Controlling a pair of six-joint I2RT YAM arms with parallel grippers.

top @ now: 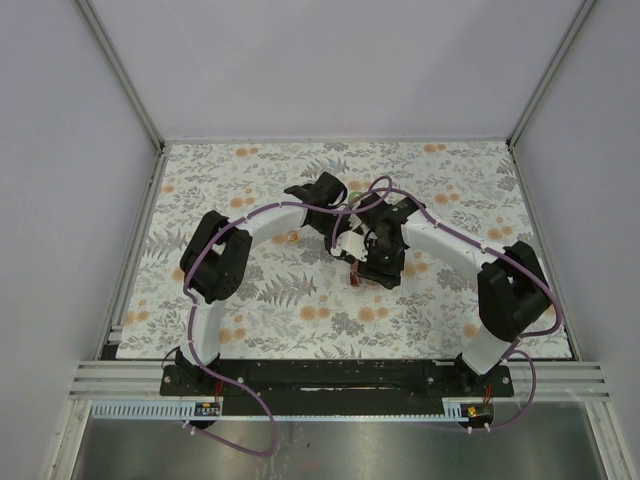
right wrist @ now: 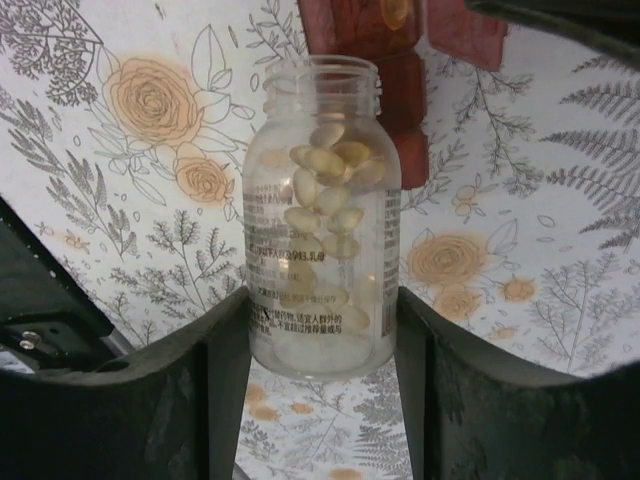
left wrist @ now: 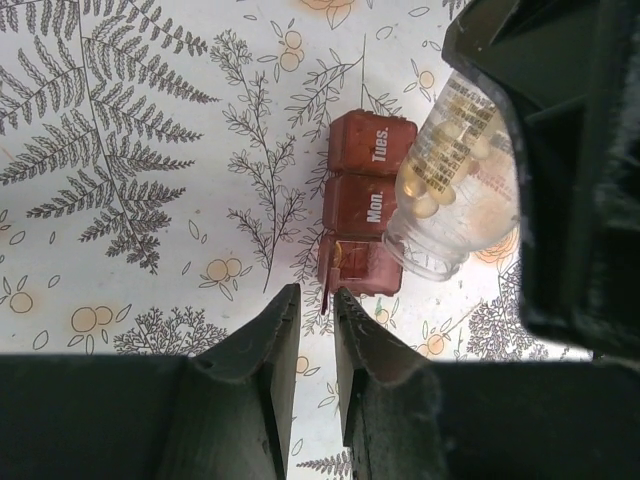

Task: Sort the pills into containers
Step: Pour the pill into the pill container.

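Observation:
My right gripper [right wrist: 322,300] is shut on a clear, uncapped bottle [right wrist: 320,250] holding several pale-yellow pills [right wrist: 325,185]. In the left wrist view the bottle [left wrist: 450,190] is tilted, mouth down, over the dark-red pill box [left wrist: 365,200]. The box's "Tues." and "Mon." lids are closed. The nearest compartment [left wrist: 362,262] is open, and its lid [left wrist: 326,288] stands up on edge. My left gripper [left wrist: 312,297] sits just in front of that lid with a narrow gap between its jaws; the lid's edge lies at the tips. In the top view both grippers meet over the box [top: 362,280].
The table is covered with a fern-and-orange-flower printed cloth [top: 280,290]. A green bottle [top: 353,189] peeks out behind the left arm. A small orange thing [top: 291,237] lies left of the grippers. Grey walls and rails enclose the table.

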